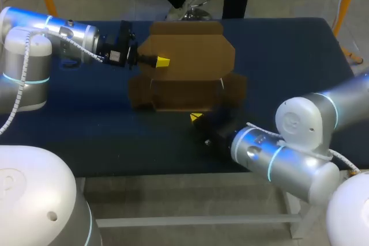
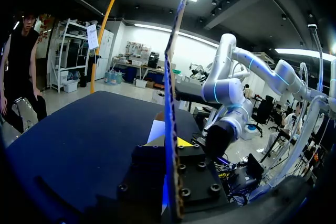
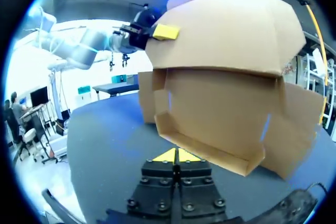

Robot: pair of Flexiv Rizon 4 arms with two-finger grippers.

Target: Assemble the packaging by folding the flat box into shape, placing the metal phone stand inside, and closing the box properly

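Note:
A brown cardboard box (image 1: pixel 184 93) lies partly folded at the middle of the table, its low tray walls raised. Its big lid panel (image 1: pixel 190 53) stands up behind the tray. My left gripper (image 1: pixel 160 61) is shut on that lid panel's left edge. In the left wrist view the cardboard (image 2: pixel 170 77) runs edge-on between the fingers of that gripper (image 2: pixel 169 142). My right gripper (image 3: pixel 177 156) is shut and empty, low over the table just before the tray's front wall (image 3: pixel 210 150). No metal phone stand shows in any view.
The dark blue table (image 1: pixel 86 125) has bare cloth left of and in front of the box. My right arm (image 1: pixel 277 156) lies across the front right corner.

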